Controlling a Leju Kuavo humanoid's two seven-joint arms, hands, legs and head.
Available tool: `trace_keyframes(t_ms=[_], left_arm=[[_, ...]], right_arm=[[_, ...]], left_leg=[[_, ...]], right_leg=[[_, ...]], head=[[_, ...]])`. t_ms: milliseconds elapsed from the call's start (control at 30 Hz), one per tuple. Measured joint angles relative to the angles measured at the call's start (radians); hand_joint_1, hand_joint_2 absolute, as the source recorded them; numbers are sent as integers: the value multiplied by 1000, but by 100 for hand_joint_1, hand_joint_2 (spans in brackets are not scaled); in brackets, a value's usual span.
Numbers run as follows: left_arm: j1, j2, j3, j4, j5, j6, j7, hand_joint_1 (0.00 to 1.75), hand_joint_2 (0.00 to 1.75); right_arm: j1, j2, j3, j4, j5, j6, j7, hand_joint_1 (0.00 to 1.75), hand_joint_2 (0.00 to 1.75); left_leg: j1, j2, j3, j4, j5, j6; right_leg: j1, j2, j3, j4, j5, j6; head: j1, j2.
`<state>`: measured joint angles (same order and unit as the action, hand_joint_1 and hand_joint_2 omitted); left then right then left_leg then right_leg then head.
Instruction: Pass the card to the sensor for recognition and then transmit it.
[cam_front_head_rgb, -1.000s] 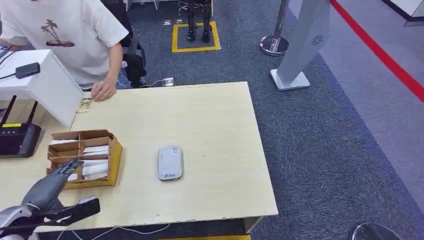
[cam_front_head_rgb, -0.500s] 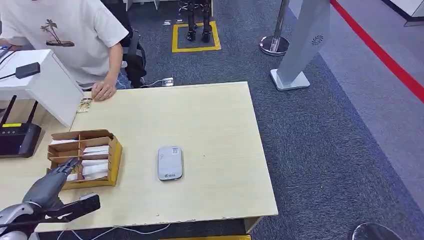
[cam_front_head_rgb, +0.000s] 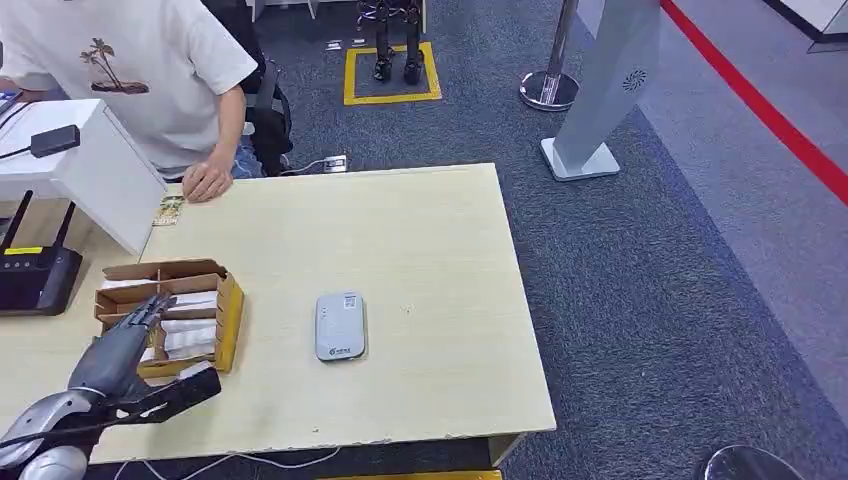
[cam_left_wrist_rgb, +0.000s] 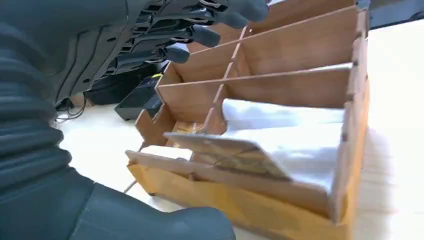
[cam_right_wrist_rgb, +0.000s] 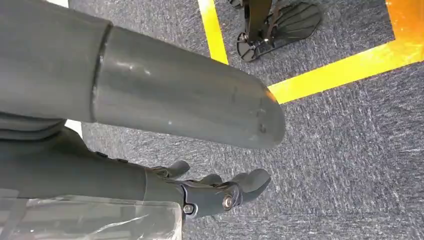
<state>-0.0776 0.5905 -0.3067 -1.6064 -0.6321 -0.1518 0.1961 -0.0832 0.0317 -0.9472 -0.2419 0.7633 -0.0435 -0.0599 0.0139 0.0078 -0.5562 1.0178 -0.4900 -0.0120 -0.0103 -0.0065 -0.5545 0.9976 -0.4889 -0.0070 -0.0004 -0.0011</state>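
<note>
left hand (cam_front_head_rgb: 125, 345) has moved fwd since the earlier frames, fingers now reaching further over the wooden card box (cam_front_head_rgb: 229, 320), thumb (cam_front_head_rgb: 185, 392) swung out toward the table's near edge. nothing else shifted.

l to r on the table (cam_front_head_rgb: 420, 240): black router (cam_front_head_rgb: 35, 278) w/ antennas at far left, white stand (cam_front_head_rgb: 95, 185) behind it carrying a small black device (cam_front_head_rgb: 55, 139). then the card box, partitioned, near the left front of the table, white cards (cam_front_head_rgb: 190, 300) lying in its compartments. left hand hovers over the box's near-left part, fingers apart & stretched, thumb wide, holding nothing. in the left wrist view the fingers (cam_left_wrist_rgb: 200, 35) sit above the dividers, not touching that i can tell; one card (cam_left_wrist_rgb: 230, 152) w/ a printed face lies tilted across the near compartment, resting on the front wall, white cards (cam_left_wrist_rgb: 285, 125) beside it. box (cam_left_wrist_rgb: 300, 85) stands on pale tabletop.

grey-white sensor (cam_front_head_rgb: 340, 325) lies flat near mid table, well apart from the box, to its right. small printed card (cam_front_head_rgb: 168, 210) lies at the far left edge, just beside a person's hand (cam_front_head_rgb: 207, 182) resting on the table; person wears a pale t-shirt.

right hand (cam_right_wrist_rgb: 220, 192) hangs over grey carpet (cam_right_wrist_rgb: 350, 150) w/ yellow floor tape (cam_right_wrist_rgb: 330, 75), fingers loosely curved, apart, holding nothing.

off the table's far right: grey floor stand (cam_front_head_rgb: 610, 90), chrome post base (cam_front_head_rgb: 547, 90), red floor line (cam_front_head_rgb: 770, 110).
</note>
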Motion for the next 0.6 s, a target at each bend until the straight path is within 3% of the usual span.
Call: trace_keyframes(t_ms=[267, 600], left_arm=[[-26, -22, -9, 13, 3, -7, -10, 0, 175], [-27, -3, -16, 14, 36, -49, -7, 0, 175]], right_arm=[[0, 0, -3, 0, 2, 0, 0, 0, 0], [1, 0, -11, 0, 9, 0, 2, 0, 0]], left_leg=[[0, 0, 0, 0, 0, 0], [0, 0, 0, 0, 0, 0]], right_leg=[[0, 0, 0, 0, 0, 0], [0, 0, 0, 0, 0, 0]], head=[[0, 0], [0, 0]])
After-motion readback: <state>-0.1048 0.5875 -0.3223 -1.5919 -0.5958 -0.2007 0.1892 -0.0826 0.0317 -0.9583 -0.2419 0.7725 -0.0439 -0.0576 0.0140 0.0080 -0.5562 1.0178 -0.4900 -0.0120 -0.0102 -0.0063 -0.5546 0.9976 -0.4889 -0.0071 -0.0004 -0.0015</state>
